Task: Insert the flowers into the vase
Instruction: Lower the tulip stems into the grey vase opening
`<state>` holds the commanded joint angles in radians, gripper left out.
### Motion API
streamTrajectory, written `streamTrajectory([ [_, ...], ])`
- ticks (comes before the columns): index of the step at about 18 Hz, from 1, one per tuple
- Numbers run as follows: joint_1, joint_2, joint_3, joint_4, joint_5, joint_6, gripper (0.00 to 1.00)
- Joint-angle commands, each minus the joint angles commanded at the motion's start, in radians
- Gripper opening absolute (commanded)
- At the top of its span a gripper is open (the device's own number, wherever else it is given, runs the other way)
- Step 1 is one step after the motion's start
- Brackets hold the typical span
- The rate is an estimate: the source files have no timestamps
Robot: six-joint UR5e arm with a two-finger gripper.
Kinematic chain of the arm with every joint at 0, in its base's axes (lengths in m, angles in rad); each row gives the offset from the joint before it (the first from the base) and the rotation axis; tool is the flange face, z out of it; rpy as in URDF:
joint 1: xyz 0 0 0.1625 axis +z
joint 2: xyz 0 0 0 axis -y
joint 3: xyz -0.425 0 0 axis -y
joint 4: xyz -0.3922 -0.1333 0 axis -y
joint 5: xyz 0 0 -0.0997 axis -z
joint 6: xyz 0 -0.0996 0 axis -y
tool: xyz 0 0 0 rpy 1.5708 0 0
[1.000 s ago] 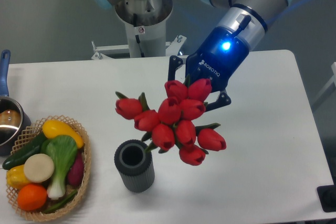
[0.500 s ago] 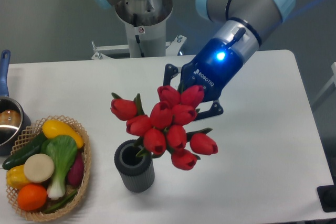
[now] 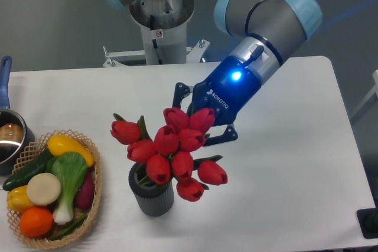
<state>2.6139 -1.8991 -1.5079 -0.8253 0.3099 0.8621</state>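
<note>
On the blue body of the gripper (image 3: pixel 198 119) white lettering reads ROBOTIQ. Its fingers, largely hidden by blooms, are closed on the flowers (image 3: pixel 171 153), whose stems dip into the vase (image 3: pixel 152 193) just below.

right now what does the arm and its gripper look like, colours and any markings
The arm has grey tube segments with light blue joint caps. The gripper has a glossy blue body with white ROBOTIQ lettering, a glowing blue light and black linkage fingers. No loose cables show.
</note>
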Motion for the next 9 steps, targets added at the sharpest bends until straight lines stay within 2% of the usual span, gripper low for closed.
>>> streamTrajectory([
  [4, -0.009, -0.002, -0.017, 0.005, 0.011, 0.002, 0.08],
  [9, -0.015, -0.035, -0.017, 0.023, 0.020, 0.002, 0.08],
])
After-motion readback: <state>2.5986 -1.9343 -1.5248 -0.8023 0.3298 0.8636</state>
